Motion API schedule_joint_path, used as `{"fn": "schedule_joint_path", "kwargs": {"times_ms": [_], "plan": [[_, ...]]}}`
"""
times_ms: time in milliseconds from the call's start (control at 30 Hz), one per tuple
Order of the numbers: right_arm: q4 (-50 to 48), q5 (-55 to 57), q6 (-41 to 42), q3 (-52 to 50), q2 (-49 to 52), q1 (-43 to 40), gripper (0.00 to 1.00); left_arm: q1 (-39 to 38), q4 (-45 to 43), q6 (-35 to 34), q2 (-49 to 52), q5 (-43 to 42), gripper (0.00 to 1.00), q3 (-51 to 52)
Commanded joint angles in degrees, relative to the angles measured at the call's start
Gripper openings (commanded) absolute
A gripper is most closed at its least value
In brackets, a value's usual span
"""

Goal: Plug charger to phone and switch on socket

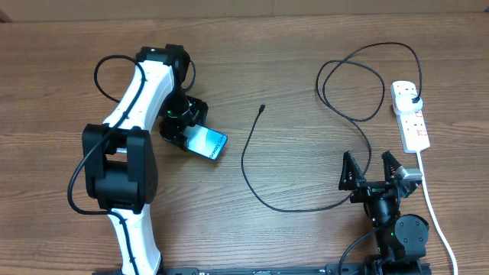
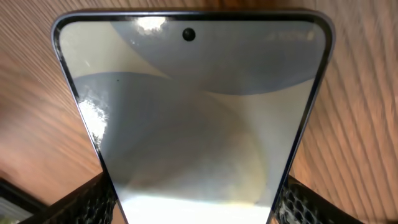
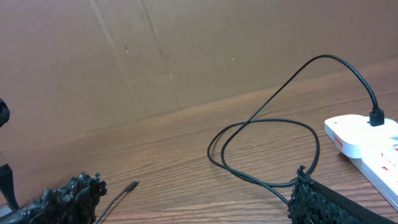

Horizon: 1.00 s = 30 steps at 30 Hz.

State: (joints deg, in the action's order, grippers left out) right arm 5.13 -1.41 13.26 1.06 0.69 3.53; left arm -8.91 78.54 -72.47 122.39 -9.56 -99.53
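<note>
The phone (image 1: 208, 142) is held up off the table at centre left, its blue-white screen lit. My left gripper (image 1: 180, 128) is shut on its near end; in the left wrist view the phone (image 2: 193, 118) fills the frame between both fingers. The charger cable (image 1: 252, 172) runs in loops from its loose connector tip (image 1: 262, 108) to a black plug (image 1: 413, 100) seated in the white socket strip (image 1: 410, 114) at far right. My right gripper (image 1: 372, 171) is open and empty near the front edge, over the cable. The right wrist view shows the tip (image 3: 130, 185), the cable loop (image 3: 267, 146) and the strip (image 3: 367, 140).
The strip's white lead (image 1: 435, 214) runs down the right side toward the front edge. A brown cardboard wall (image 3: 155, 50) stands behind the table. The left arm's own black cable (image 1: 107, 72) loops at the far left.
</note>
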Motion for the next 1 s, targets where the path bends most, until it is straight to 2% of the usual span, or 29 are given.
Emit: {"fn": "schedule_joint_path", "kwargs": {"times_ms": [0, 267, 333, 400, 667, 867, 967], "plan": [[-0.3, 1.4, -0.2, -0.6, -0.5, 0.5, 1.00, -1.0, -0.5, -2.1, -0.6, 5.7, 0.57, -1.4], [-0.4, 0.7, 0.7, -0.6, -0.5, 0.5, 1.00, -1.3, -1.8, 1.8, -0.6, 2.8, 0.56, -1.4], [-1.9, -0.3, 4.6, -0.6, -0.5, 0.5, 1.00, -1.3, -1.9, 2.3, -0.6, 2.4, 0.55, -1.5], [-4.0, -2.3, 7.1, -0.6, -0.5, 0.5, 1.00, -1.3, -2.1, 3.4, -0.6, 2.0, 0.55, -1.7], [-6.8, -10.9, 7.2, 1.0, 3.5, 0.5, 1.00, -1.3, 1.5, 3.9, -0.6, 2.7, 0.54, -6.3], [-6.8, -15.2, 7.8, 8.4, 15.9, 0.5, 1.00, -1.3, 5.7, 5.2, -0.6, 3.1, 0.54, -11.9], [-4.3, -24.5, 7.8, 20.3, 33.4, 0.5, 1.00, -1.3, 8.7, 5.2, -0.6, 3.1, 0.55, -15.7]]}}
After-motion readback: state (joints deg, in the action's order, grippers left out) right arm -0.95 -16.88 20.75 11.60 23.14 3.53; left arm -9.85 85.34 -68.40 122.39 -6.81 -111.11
